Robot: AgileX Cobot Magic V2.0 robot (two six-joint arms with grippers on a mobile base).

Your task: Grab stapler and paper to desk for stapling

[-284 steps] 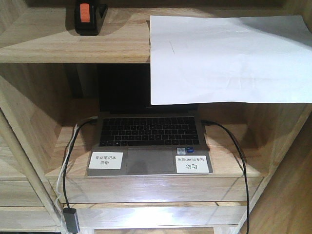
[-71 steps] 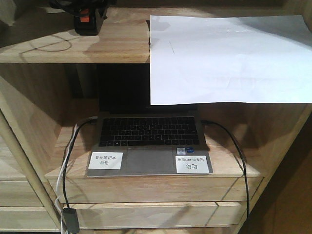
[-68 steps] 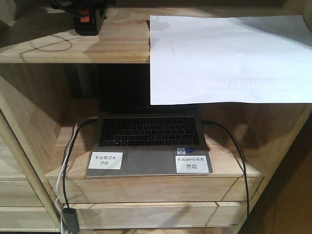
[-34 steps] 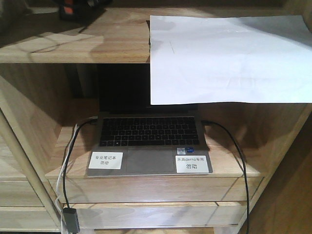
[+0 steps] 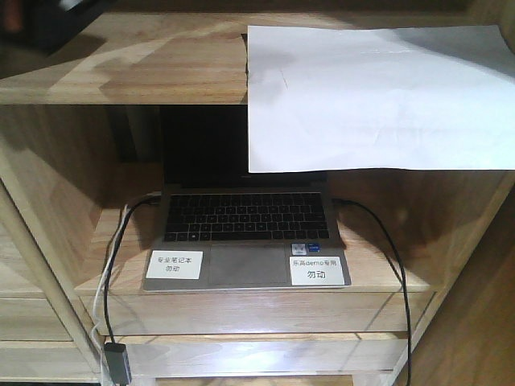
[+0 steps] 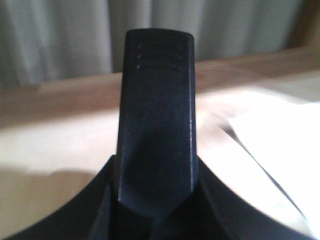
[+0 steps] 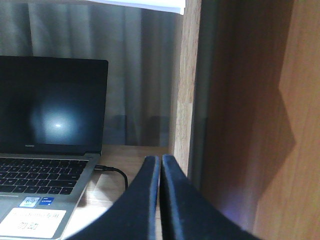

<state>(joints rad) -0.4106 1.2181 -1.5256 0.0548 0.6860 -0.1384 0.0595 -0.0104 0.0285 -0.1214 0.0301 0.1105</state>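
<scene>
Left claw (image 6: 155,170): clenched on the small black hand stapler (image 6: 155,100), a dark ridged slab upright between the fingers in the wrist view; only a dark blur at the far left of the top shelf in the front view.
Right claw (image 7: 160,165): pressed together on nothing, out in front of the shelf, facing the right side of the laptop bay.
Stapler handling: probably rigid, compact and fairly light; smooth casing, likely slippery; best held across the flanks near the middle, not top to base.
Paper: large plain white sheet of paper (image 5: 378,96) on the right of the top shelf, front part drooping over the edge and covering part of the screen.
Paper handling: very light, limp, easily creased or torn; best pinched at the overhanging free edge, then drawn off gently.
Light-wood top shelf (image 5: 161,72): sheet at right, held stapler at left.
Lower bay: open grey laptop (image 5: 245,233) with two white printed labels (image 5: 172,264), black cables (image 5: 394,265) at both sides.
Desk: not in view.
</scene>
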